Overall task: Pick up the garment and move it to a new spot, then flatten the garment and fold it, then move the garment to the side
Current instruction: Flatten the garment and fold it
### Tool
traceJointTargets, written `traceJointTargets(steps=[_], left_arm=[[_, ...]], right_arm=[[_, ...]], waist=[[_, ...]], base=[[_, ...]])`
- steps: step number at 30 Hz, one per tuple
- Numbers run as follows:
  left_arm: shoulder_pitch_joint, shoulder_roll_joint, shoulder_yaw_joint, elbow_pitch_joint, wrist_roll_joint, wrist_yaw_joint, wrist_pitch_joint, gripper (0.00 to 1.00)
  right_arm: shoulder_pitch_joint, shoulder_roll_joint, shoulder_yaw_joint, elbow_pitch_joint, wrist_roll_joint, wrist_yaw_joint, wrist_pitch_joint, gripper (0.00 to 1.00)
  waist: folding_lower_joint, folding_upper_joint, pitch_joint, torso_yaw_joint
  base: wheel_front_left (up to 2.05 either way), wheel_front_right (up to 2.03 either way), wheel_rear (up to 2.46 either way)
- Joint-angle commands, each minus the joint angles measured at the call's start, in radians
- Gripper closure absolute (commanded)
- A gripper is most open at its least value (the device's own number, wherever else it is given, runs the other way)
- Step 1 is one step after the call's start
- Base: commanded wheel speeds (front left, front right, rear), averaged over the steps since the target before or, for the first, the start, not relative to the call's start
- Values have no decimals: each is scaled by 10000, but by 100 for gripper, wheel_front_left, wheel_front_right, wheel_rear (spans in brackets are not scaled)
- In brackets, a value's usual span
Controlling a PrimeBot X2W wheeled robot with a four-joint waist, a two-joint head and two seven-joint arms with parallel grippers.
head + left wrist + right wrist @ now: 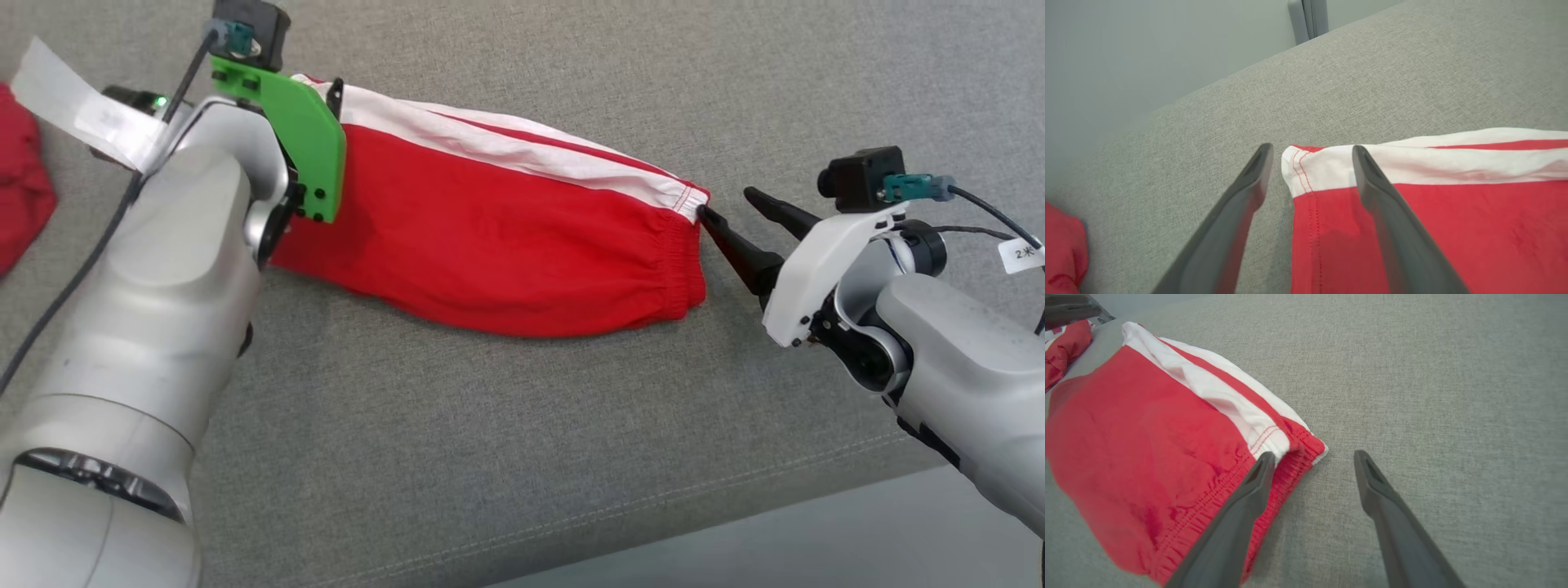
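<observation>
Far left: a crumpled red cloth (20, 180) is lying at the edge of the grey woven fabric-covered table (506, 425), apart from the task garment.

Left arm: the silver forearm (163, 286) with a green plastic wrist bracket (302, 139) is covering the left end of the garment in the head view. In the left wrist view the left gripper (1311, 149) is standing spread wide, holding nothing. One finger (1237, 220) is sitting over bare table just beside the hem corner. The other finger (1392, 228) is lying across the red panel and the white band. Cannot tell whether either is touching.

Centre: the red shorts-like garment with white side stripes (490, 237) is lying flat on the table, running lengthwise left to right, stripes along the far edge, gathered elastic waistband at the right end.

Right arm: the right gripper (727, 202), below a white plastic wrist bracket (816, 261), is also standing spread wide and gripping nothing. In the right wrist view, one finger (1241, 506) is overlapping the waistband corner by the white stripe. The other finger (1392, 514) is sitting over bare table, clear of the garment.
</observation>
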Motion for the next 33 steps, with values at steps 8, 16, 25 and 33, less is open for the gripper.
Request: traceJointTargets(steps=[8,16,25,33], left_arm=[[1510,-471,-19,-190,-321,-32,-1024,0],[2590,-384,271,-65,-836,133,-1217,0],[2951,145,938,313,-1580,381,-1104,0],[3107,128,1051,508,-1821,239,-961,0]], right_arm=[[906,-668,-257,-93,486,-10,-666,0],[1552,-795,-474,-356,585,-10,-942,0],[1895,-994,-826,-1162,241,-10,-1070,0],[2329,-1149,-1477,-1499,51,-10,-1102,0]], waist=[[-1,-1,-1032,550],[-1,-1,-1504,630],[-1,-1,-1034,-84],[-1,-1,-863,-328]], base=[[0,0,0],[0,0,0],[0,0,0],[0,0,0]])
